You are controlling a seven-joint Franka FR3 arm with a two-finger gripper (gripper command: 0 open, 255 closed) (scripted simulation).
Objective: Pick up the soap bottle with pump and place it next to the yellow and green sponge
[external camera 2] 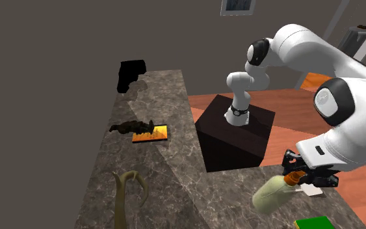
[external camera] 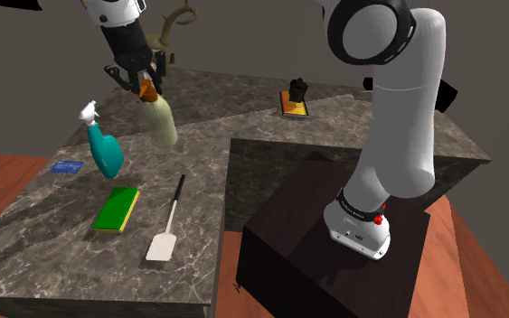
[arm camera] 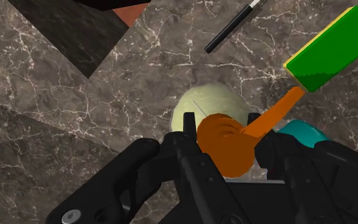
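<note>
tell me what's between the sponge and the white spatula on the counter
Nothing. In the shoulder view a bare strip of marble counter separates the green and yellow sponge from the spatula; the two lie apart, side by side.

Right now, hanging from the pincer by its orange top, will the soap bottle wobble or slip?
It may swing: the pincer grips only the orange pump, and the pale soap bottle hangs tilted below. It seems stiff: no sag shows. Its rounded body could tip if set down crooked.
</note>
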